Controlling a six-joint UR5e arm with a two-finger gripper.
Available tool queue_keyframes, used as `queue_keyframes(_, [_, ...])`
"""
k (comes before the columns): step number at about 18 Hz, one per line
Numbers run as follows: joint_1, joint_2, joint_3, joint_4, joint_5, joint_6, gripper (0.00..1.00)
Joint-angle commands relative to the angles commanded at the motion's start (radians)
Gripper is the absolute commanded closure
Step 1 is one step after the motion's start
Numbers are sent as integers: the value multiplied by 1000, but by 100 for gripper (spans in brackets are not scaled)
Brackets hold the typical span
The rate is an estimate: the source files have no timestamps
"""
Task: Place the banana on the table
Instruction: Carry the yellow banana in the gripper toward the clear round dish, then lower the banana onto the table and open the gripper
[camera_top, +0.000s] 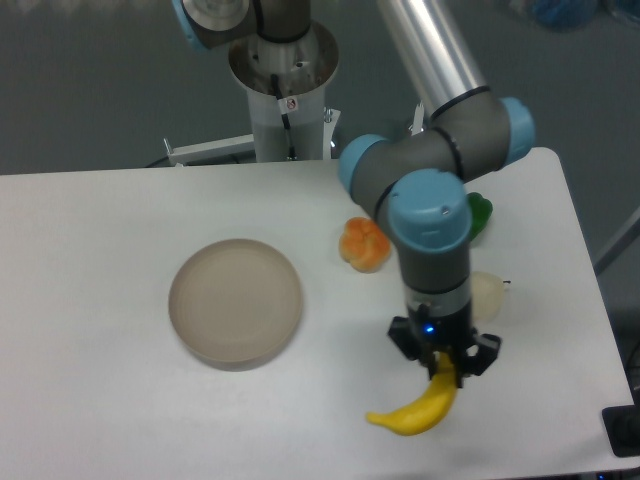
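Observation:
The yellow banana is at the front right of the white table, its lower end held well above the tabletop. My gripper points straight down over the banana's upper end, and its fingers are closed on that end. The fingertips are partly hidden by the gripper body.
A round beige-grey plate stands left of centre. A lumpy orange fruit, a green item and a pale whitish item lie behind the gripper, partly hidden by the arm. The table's front edge is close below the banana.

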Motion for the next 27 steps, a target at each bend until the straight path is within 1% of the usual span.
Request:
queue_keyframes(2, [-2, -8, -64, 2, -38, -13, 64])
queue_keyframes(4, [0, -8, -109, 8, -38, -7, 64])
queue_keyframes(10, [1, -19, -143, 20, -26, 6, 64])
queue_keyframes(12, [1, -20, -163, 26, -26, 47, 64])
queue_keyframes(14, [3, -20, -169, 25, -28, 85, 64])
queue_keyframes(19, [6, -19, -181, 25, -28, 87, 64])
queue_keyframes(21, [8, -15, -181, 25, -28, 87, 59])
queue_keyframes(24, [9, -14, -184, 26, -28, 87, 57])
queue_keyframes(27, [14, -14, -178, 26, -26, 87, 45])
